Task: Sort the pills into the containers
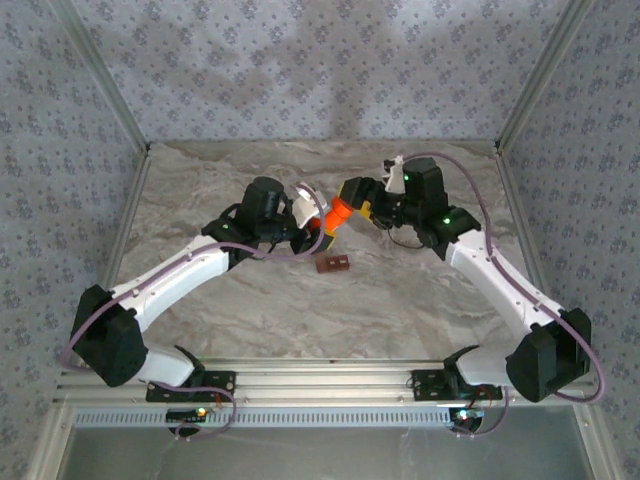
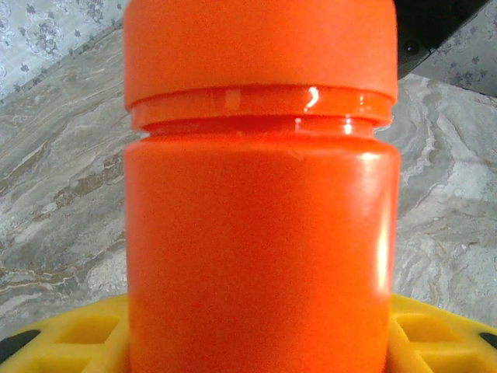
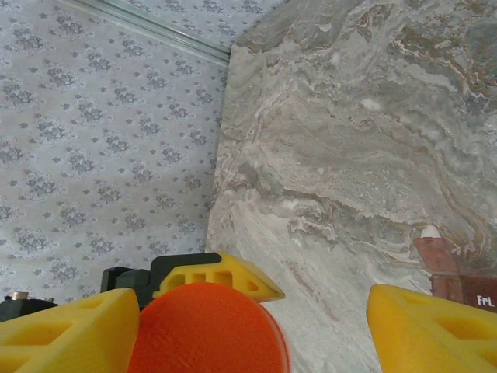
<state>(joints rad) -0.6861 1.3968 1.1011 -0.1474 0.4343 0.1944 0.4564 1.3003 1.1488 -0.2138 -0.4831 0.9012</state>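
Observation:
My left gripper is shut on the small orange bottle and holds it above the middle of the table. In the left wrist view the bottle stands with its cap on, between yellow fingers. My right gripper is at the bottle's cap end. In the right wrist view the cap lies against one yellow finger, while the other finger stands well apart from it. The containers, a reddish-brown strip of cells, lie flat on the table below the bottle. A small white bit rests on the strip's end. Pills inside the bottle are hidden.
The marble tabletop is bounded by patterned walls at the back and both sides, with metal posts at the corners. One of the left gripper's yellow fingers shows behind the cap in the right wrist view.

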